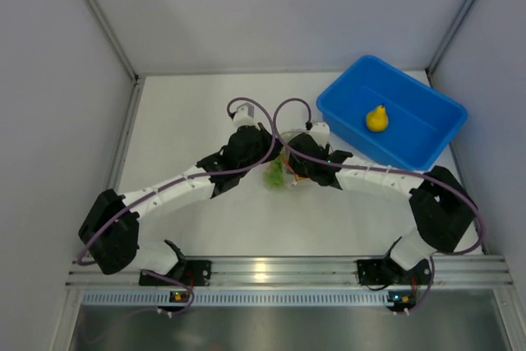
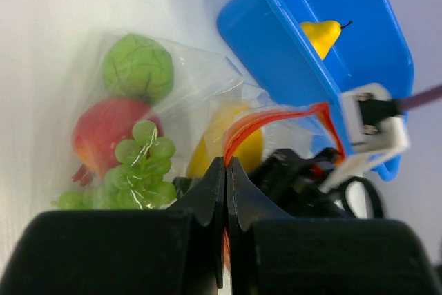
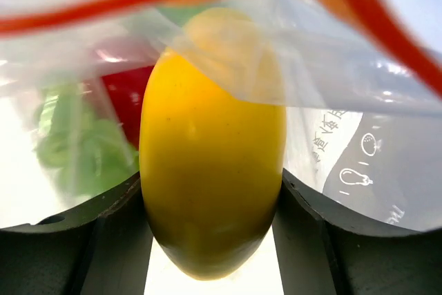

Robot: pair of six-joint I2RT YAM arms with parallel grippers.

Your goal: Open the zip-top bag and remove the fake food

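The clear zip-top bag [image 2: 200,77] lies mid-table between both grippers [image 1: 283,172]. My left gripper [image 2: 226,165] is shut on its orange-red zip strip [image 2: 276,117]. Inside it are a green round fruit [image 2: 138,68], a red apple [image 2: 110,132], green grapes [image 2: 141,160] and a yellow mango [image 2: 238,144]. My right gripper [image 3: 210,191] reaches into the bag mouth and is shut on that yellow mango [image 3: 210,170], its fingers [image 3: 121,226] against both sides. A yellow pear [image 1: 376,118] lies in the blue bin.
The blue plastic bin [image 1: 411,150] stands at the back right, close behind the right gripper; it also shows in the left wrist view [image 2: 276,39]. White walls enclose the table on the left, back and right. A metal rail [image 1: 279,270] runs along the near edge.
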